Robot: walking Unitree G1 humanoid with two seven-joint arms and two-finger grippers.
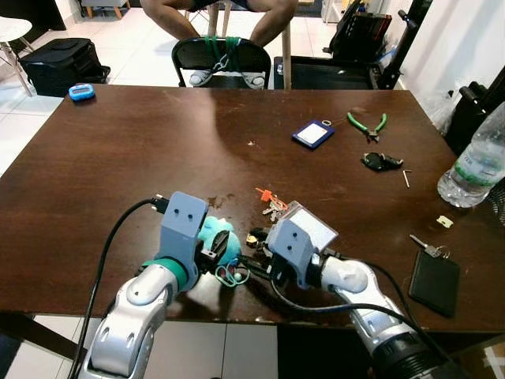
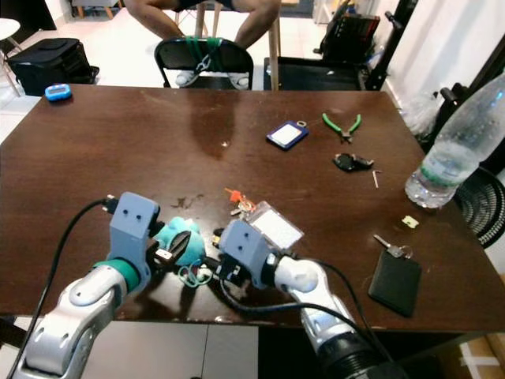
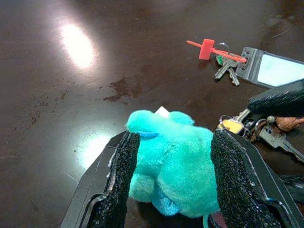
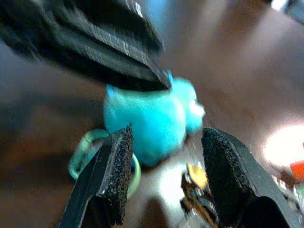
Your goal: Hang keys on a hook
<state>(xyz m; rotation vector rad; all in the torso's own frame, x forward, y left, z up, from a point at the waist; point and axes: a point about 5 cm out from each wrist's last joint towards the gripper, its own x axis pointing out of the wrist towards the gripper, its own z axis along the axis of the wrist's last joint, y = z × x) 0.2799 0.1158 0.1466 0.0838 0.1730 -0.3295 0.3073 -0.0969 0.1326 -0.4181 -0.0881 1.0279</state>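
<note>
Dark brown wood is what you're working over: the desk (image 1: 118, 174) carries everything. At its near edge your left pincer (image 3: 173, 183) has its 2 fingers spread around a turquoise plush toy (image 3: 173, 164), touching its sides. Just right of it, your right pincer (image 4: 161, 178) stands open, holding nothing, above the bunch of keys (image 3: 256, 130) beside the toy. A green ring (image 1: 230, 275) lies at the toy's near side.
</note>
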